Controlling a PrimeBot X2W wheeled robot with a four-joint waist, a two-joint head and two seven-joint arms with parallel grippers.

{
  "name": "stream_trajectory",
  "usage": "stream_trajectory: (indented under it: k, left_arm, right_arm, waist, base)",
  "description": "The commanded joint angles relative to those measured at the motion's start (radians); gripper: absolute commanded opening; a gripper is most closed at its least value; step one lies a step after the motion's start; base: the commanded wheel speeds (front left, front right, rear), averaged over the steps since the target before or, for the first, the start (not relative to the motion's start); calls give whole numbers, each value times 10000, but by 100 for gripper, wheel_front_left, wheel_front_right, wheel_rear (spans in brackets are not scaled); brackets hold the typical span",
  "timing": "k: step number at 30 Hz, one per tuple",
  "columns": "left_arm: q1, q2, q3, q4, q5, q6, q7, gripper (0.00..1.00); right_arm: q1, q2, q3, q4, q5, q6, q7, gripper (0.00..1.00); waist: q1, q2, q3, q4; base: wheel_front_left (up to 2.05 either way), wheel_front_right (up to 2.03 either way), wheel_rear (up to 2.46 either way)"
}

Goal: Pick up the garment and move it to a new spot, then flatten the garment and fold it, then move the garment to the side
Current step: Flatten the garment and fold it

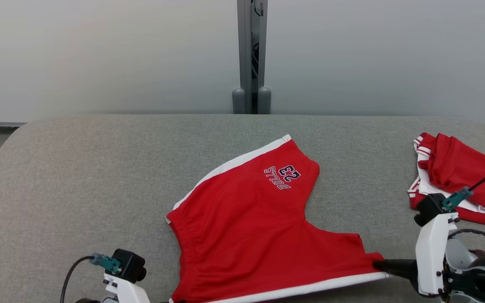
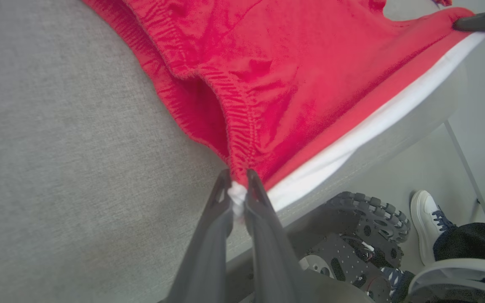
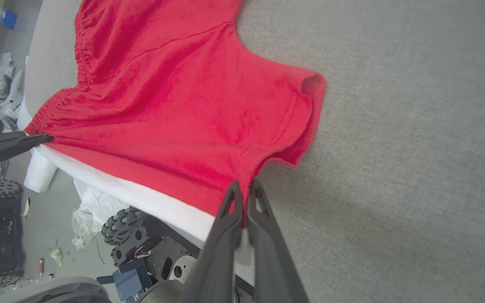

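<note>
shorts (image 1: 246, 219) lie on the grey table (image 1: 99, 168), near edge at my side. i have left gripper (image 2: 237, 179) pinched on the waistband corner, right gripper (image 3: 244, 187) on the leg hem; the striped edge runs left-right between them, taut.

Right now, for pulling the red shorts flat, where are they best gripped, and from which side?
Grip the red shorts at both ends of the near white side stripe: waistband corner and leg-hem corner, coming from the table's front edge. That seam lies along the edge, straight and reachable. The left gripper and right gripper are shut there, probably well placed.
</note>
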Motion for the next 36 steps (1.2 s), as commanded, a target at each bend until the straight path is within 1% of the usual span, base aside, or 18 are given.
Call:
stream_trajectory:
  k: [1,8,10,15,19,23,27,29,30,31,33,36]
  left_arm:
    - [-35,80,217,-143,-160,78,-99,0]
    - [-291,182,871,-740,-878,104,-132,0]
    - [-360,115,1065,-777,-1095,84,-179,0]
    - [-566,-144,1460,-650,-1692,-147,-199,0]
    - [-728,-533,1792,-455,-2310,-412,-184,0]
    - [-898,-1061,2153,-233,-3206,-657,-46,0]
    - [-1062,-1439,2491,77,-4042,-893,145,0]
    - [-1097,-1539,2586,173,-4189,-932,157,0]
    - [-1128,-1776,2793,393,-4588,-994,148,0]
    - [-1170,-1894,2929,522,-4766,-1014,92,0]
    - [-1230,-2008,3074,656,-4936,-1027,46,0]
    - [-1388,-2394,3400,998,-5405,-1063,-60,0]
  right_arm:
    - [-46,26,-236,-9,-148,-1,-116,0]
    - [-291,304,-1129,-39,-370,1,35,0]
    - [-430,381,-1420,15,-372,1,87,0]
    - [-905,700,-1994,268,-560,1,328,0]
    - [-1447,1024,-2374,555,-896,1,387,0]
    - [-1938,1374,-2665,932,-1233,1,401,0]
    - [-2363,1699,-2843,1350,-1623,1,280,0]
    - [-2475,1789,-2875,1460,-1703,1,249,0]
    - [-2668,1945,-2974,1681,-1818,1,186,0]
    - [-2747,2023,-3046,1793,-1837,1,157,0]
    - [-2841,2103,-3108,1932,-1878,1,134,0]
    - [-3140,2305,-3299,2316,-1917,1,78,0]
  waist:
    - [0,-1,74,59]
    - [0,-1,421,354]
    - [0,-1,541,458]
    - [0,-1,833,702]
    - [0,-1,1089,895]
    - [0,-1,1338,1084]
    - [0,-1,1549,1210]
    - [0,-1,1612,1236]
    - [0,-1,1745,1294]
    - [0,-1,1807,1322]
    - [0,-1,1875,1350]
    - [0,-1,2093,1431]
  base:
    - [0,0,0]
    - [0,0,0]
    - [0,0,0]
    - [0,0,0]
    - [0,0,0]
    - [0,0,0]
    - [0,0,0]
    - [0,0,0]
    - [0,0,0]
    - [0,0,0]
    - [0,0,0]
    - [0,0,0]
